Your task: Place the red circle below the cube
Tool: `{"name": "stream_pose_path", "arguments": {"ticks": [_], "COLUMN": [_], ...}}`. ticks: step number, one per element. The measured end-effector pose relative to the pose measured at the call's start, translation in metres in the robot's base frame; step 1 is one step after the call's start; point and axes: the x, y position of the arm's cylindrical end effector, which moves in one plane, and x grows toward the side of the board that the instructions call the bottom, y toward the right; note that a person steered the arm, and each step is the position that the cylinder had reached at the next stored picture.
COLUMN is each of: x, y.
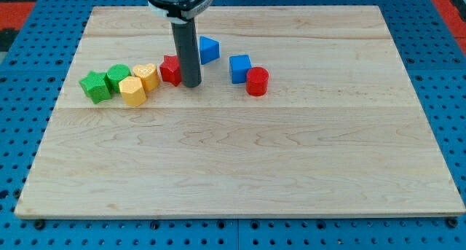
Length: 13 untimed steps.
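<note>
Table: pale wooden board (240,170) of joined planks, grain running left to right, filling most of the view.
Base: blue perforated panel (444,75) with regular rows of holes, bordering the table at 3, 6 and 9 o'clock.
Corners: red surface (18,6) at 10 and 2 o'clock.
Light: even, soft shadows.

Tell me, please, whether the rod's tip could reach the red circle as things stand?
Probably yes. My tip sits left of the red circle, and the board between them looks bare; the blue cube lies just above that line.
</note>
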Motion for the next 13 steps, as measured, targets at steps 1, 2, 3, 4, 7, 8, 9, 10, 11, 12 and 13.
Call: {"name": "stream_pose_path", "arguments": {"ticks": [1, 2, 3, 4, 7, 8, 9, 10, 11, 12, 13], "x": [0.022, 0.021, 0.005, -0.011, -0.008, 0.003, 0.003, 0.001, -0.009, -0.014, 0.02], "y": [-0.002, 0.016, 0.048, 0.068, 0.07, 0.043, 0.007, -0.025, -0.034, -0.034, -0.034]}}
